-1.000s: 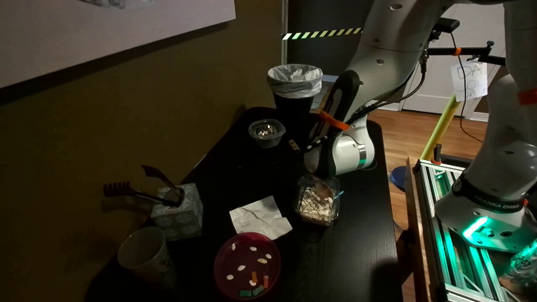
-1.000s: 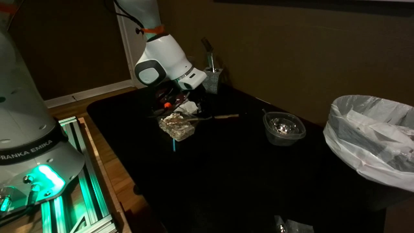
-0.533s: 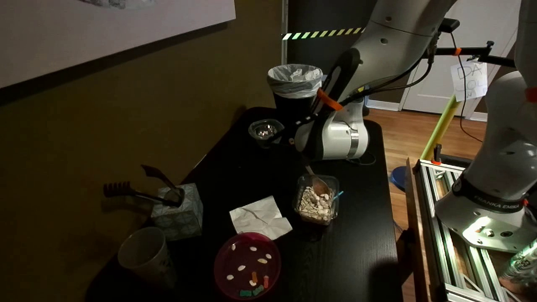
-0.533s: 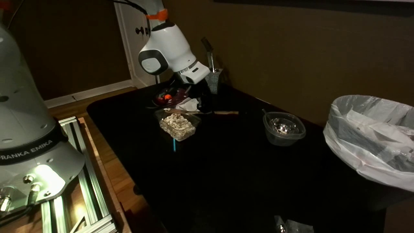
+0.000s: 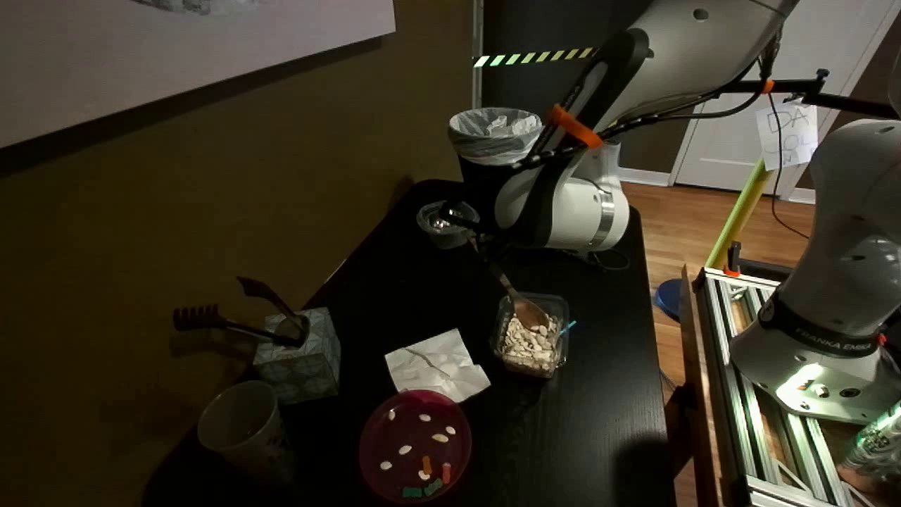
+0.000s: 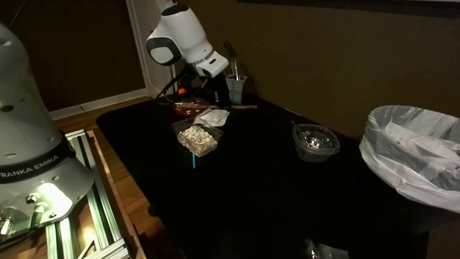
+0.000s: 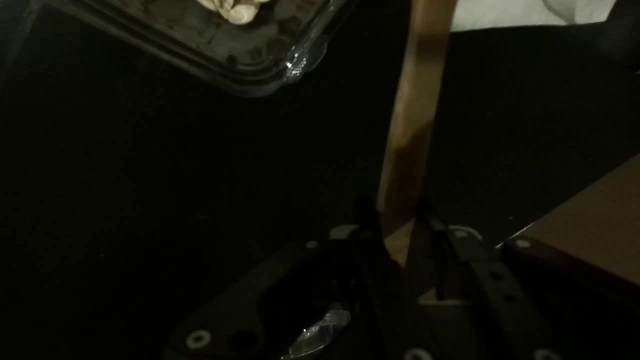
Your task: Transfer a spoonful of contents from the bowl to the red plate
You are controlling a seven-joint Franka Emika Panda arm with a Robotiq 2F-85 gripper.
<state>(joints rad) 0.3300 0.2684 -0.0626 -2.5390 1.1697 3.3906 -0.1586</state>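
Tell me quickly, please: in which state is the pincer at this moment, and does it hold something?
Pincer: closed, holding the wooden spoon.

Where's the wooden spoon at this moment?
In the wrist view the wooden spoon is held by the gripper right of centre, between the bowl of seeds at left and white napkin at right. In an exterior view its head shows against the bowl.

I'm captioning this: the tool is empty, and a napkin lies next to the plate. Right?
No: the tool isn't empty; it grips a spoon, as the wrist view shows. A napkin does lie next to the plate.
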